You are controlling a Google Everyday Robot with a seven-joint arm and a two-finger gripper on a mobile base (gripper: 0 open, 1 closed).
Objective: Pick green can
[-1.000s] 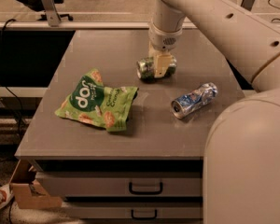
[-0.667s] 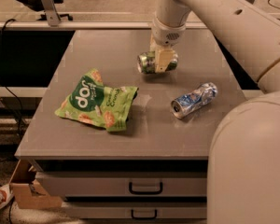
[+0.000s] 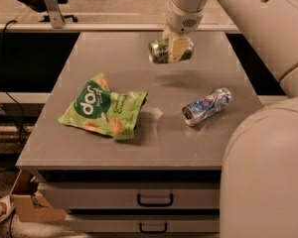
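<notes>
The green can point(image 3: 160, 51) lies on its side in my gripper point(image 3: 175, 49), with its silver top facing left. The gripper is shut on the can and holds it in the air above the far middle of the grey table point(image 3: 114, 148). A faint shadow lies on the tabletop below it. My white arm comes down from the top right of the view.
A flat green snack bag point(image 3: 103, 108) lies at the table's left centre. A crushed blue-and-silver can point(image 3: 206, 106) lies on its side at the right. Drawers point(image 3: 154, 199) sit under the table front. A cardboard box point(image 3: 27, 205) stands on the floor at lower left.
My gripper has risen from the tabletop with the green can in it. The can now hangs clear of the table. The bag and the blue can have not moved.
</notes>
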